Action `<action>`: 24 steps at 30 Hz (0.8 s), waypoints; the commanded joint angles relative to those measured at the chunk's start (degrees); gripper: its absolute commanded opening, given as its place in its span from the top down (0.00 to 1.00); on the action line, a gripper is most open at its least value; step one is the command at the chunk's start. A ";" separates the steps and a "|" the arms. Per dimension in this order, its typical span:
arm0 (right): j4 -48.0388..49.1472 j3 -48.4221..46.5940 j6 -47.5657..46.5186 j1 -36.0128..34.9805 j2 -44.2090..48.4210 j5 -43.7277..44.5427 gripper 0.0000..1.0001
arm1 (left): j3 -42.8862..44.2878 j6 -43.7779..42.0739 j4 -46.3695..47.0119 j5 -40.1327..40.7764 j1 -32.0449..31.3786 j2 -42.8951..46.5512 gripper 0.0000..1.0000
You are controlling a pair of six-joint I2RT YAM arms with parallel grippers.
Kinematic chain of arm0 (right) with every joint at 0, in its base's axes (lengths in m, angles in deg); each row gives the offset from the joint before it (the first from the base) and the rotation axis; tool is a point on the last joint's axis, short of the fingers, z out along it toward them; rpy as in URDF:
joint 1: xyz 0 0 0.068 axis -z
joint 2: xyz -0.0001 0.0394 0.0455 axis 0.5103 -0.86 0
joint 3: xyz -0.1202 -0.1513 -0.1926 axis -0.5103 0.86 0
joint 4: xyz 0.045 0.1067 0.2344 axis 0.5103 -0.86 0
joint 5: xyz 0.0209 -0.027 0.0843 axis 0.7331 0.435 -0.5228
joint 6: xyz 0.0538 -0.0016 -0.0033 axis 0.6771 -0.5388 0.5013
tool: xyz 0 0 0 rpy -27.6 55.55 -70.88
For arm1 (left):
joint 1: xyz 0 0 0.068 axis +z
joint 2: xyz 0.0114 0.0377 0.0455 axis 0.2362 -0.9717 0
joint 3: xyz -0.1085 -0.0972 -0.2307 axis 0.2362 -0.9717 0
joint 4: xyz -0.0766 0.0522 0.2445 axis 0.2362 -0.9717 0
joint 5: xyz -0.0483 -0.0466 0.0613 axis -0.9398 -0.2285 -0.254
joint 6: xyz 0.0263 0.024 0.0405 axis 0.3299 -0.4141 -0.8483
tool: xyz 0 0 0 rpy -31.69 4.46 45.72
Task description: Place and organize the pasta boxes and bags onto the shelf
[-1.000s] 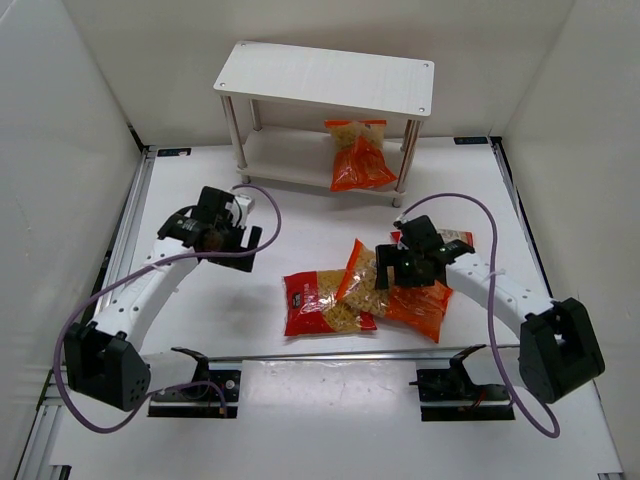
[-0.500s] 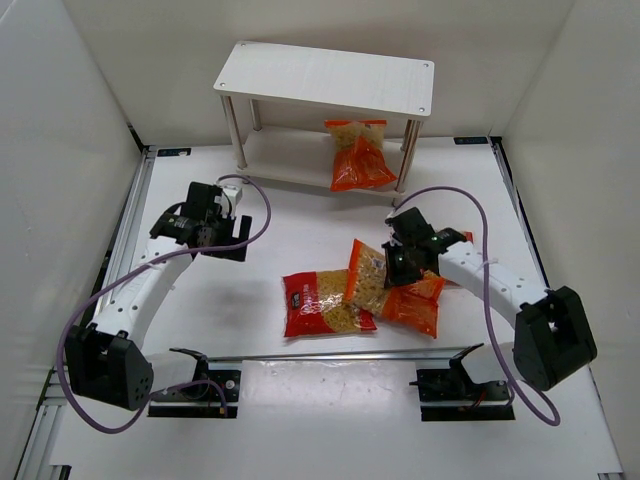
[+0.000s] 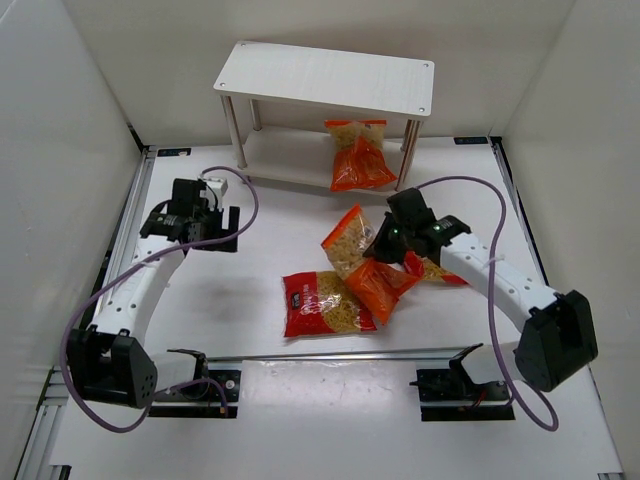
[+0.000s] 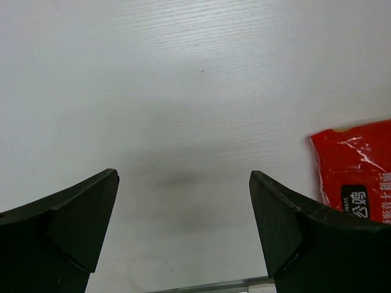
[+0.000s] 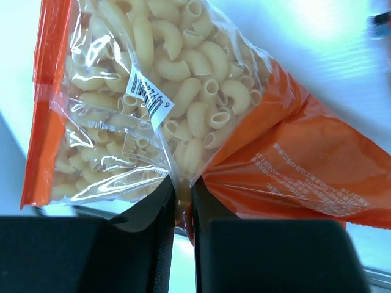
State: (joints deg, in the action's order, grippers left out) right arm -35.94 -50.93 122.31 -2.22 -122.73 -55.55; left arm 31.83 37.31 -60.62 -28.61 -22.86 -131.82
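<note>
My right gripper (image 3: 384,252) is shut on an orange pasta bag (image 3: 368,282), pinching its middle so it hangs crumpled just above the table. In the right wrist view the jaws (image 5: 182,196) clamp a fold of that bag (image 5: 183,91), its macaroni showing through the clear film. A red bag (image 3: 325,303) lies flat on the table below it. Another red bag (image 3: 442,271) peeks out from under my right arm. A second orange bag (image 3: 358,155) stands on the lower board of the shelf (image 3: 325,75). My left gripper (image 3: 224,230) is open and empty over bare table (image 4: 183,177).
White walls close in the table on the left, right and back. A metal rail (image 3: 330,353) runs along the near edge between the two arm bases. The red bag's corner (image 4: 354,165) shows at the right edge of the left wrist view.
My right gripper has shut on the orange bag and lifted it back and left, off the red bag. The left arm has drawn back to the left, still open.
</note>
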 commanded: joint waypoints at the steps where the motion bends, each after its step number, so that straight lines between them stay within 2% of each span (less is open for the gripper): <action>1: 10.24 -11.00 13.52 -2.51 -1.81 3.46 1.00 | 0.01 -0.21 3.00 -0.46 2.42 1.57 0.01; 5: 5.76 -23.42 21.60 -8.38 -9.53 14.27 1.00 | 0.01 -0.21 4.49 -1.15 6.19 1.04 0.01; 10: 2.86 -39.84 28.72 -10.69 -22.18 16.76 1.00 | 0.01 -0.21 5.54 -4.22 9.02 0.52 0.01; 11: 1.20 -46.57 29.70 -10.69 -26.99 16.77 1.00 | 0.01 -0.21 6.07 -4.84 9.80 0.51 0.01; 14: 1.18 -54.61 34.70 -10.69 -34.04 17.72 1.00 | 0.01 -0.21 6.07 -5.46 11.21 0.51 0.01; 17: 7.49 -55.60 38.31 -10.69 -36.98 16.59 1.00 | 0.01 -0.21 6.07 -6.87 12.53 0.51 0.01; 23: 32.78 -50.51 37.90 -10.69 -38.81 19.67 1.00 | -1.39 -0.21 7.13 -8.62 12.53 0.51 0.01; 24: 43.09 -48.42 37.10 -10.17 -38.82 18.28 1.00 | -1.40 -0.21 7.13 -9.23 12.53 0.51 0.01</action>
State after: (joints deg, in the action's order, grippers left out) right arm -22.87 -98.97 157.46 -13.04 -164.34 -38.76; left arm 31.46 37.29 -54.85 -35.15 -10.51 -131.84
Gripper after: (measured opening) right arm 0.159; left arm 0.990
